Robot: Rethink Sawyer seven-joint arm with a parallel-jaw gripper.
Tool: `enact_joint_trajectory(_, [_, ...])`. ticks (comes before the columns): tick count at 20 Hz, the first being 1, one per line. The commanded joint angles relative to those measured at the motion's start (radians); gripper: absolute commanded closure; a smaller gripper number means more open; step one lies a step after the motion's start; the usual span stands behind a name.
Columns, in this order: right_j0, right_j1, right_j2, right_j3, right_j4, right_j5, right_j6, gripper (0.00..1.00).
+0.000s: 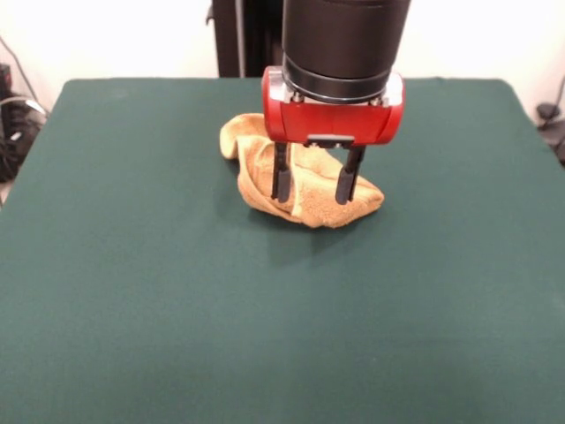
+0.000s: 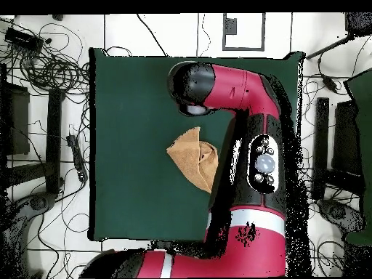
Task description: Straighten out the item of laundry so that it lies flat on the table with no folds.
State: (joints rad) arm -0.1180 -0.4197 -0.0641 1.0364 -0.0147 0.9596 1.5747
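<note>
The item of laundry (image 1: 252, 155), a golden yellow-orange towel, lies bunched and folded on the dark green table (image 1: 132, 283), a little behind the middle. My gripper (image 1: 314, 190) hangs straight down in front of the towel. It is open, and its two dark fingers (image 1: 281, 181) reach down in front of the crumpled cloth with a fold showing between them. In the overhead view the towel (image 2: 190, 156) is a folded wedge near the middle of the table (image 2: 131, 109). The red arm (image 2: 251, 94) covers its right edge and hides the gripper.
Cables and dark equipment (image 2: 43, 65) lie on the floor beyond the table's edges. Green tabletop (image 1: 282, 353) stretches on every side of the towel, widest toward the front edge.
</note>
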Motion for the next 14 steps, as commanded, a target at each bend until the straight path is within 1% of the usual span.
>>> enact_joint_trajectory(1, [-0.012,0.006,0.043,0.017,0.045,0.125,0.170,0.00])
enact_joint_trajectory(8, [-0.020,0.020,0.044,-0.038,0.049,0.174,0.172,0.00])
enact_joint_trajectory(14, [-0.021,0.019,0.045,-0.034,0.047,0.168,0.166,0.00])
